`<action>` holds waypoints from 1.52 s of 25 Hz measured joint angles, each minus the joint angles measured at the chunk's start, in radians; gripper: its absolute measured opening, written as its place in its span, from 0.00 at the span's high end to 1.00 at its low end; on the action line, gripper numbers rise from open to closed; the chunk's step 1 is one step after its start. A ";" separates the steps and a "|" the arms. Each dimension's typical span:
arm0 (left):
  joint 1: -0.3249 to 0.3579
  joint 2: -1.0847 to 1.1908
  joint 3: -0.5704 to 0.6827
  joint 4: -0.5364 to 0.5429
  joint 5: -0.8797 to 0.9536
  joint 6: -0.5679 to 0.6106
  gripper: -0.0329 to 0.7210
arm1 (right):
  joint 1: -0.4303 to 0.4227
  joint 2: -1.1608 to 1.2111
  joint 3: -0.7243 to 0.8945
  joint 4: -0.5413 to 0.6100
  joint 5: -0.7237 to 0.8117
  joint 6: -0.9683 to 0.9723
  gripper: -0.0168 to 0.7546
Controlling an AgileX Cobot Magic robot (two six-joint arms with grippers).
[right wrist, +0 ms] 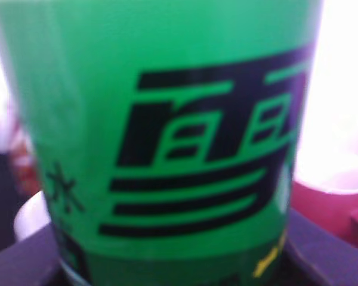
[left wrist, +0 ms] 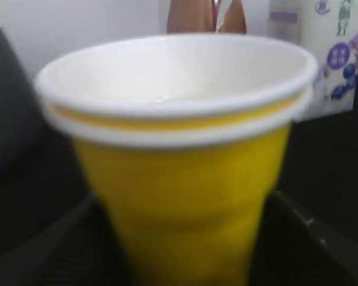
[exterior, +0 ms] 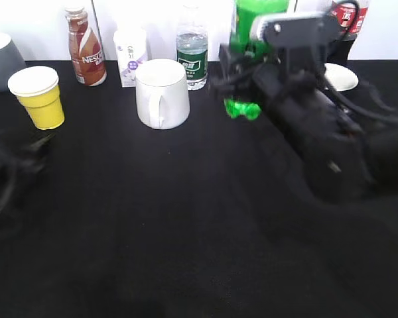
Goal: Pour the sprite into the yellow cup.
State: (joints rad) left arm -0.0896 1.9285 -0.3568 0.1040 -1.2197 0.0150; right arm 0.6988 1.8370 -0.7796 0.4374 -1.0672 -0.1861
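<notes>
The yellow cup (exterior: pixel 40 96) stands upright at the far left of the black table. It fills the left wrist view (left wrist: pixel 179 155), its white inside showing. My left gripper (exterior: pixel 36 147) (left wrist: pixel 185 238) is low in front of the cup and open, with a finger on each side of the cup's lower body. The sprite (exterior: pixel 247 26) is a tall green bottle held upright off the table at the middle right. My right gripper (exterior: pixel 242 69) (right wrist: pixel 173 256) is shut on its labelled body (right wrist: pixel 167 131).
A white mug (exterior: pixel 162 93) stands between cup and sprite. Along the back are a grey cup (exterior: pixel 0 59), a brown Nescafe bottle (exterior: pixel 86 46), a small carton (exterior: pixel 131 56), a water bottle (exterior: pixel 191 56), a cola bottle (exterior: pixel 348 20) and a white dish (exterior: pixel 339 78).
</notes>
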 joint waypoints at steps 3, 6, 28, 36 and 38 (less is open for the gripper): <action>0.000 -0.193 0.176 -0.020 0.006 0.002 0.17 | -0.043 0.139 -0.126 0.020 0.006 0.000 0.41; 0.000 -0.389 0.192 -0.020 0.099 -0.044 0.18 | -0.074 0.277 -0.251 0.023 0.045 0.011 0.41; 0.000 -0.542 0.135 0.006 0.320 -0.054 0.20 | -0.097 0.348 -0.193 -0.079 0.000 0.074 0.21; -0.005 -0.692 -0.039 0.104 0.736 -0.104 0.20 | -0.082 -0.090 -0.084 -0.042 0.499 -0.028 0.21; -0.070 -0.799 -0.145 0.105 1.048 -0.104 0.20 | -0.082 -0.226 -0.084 0.024 0.790 -0.085 0.22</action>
State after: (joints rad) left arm -0.1600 1.1298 -0.5019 0.2086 -0.1718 -0.0887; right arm 0.6170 1.6114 -0.8640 0.4611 -0.2770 -0.2708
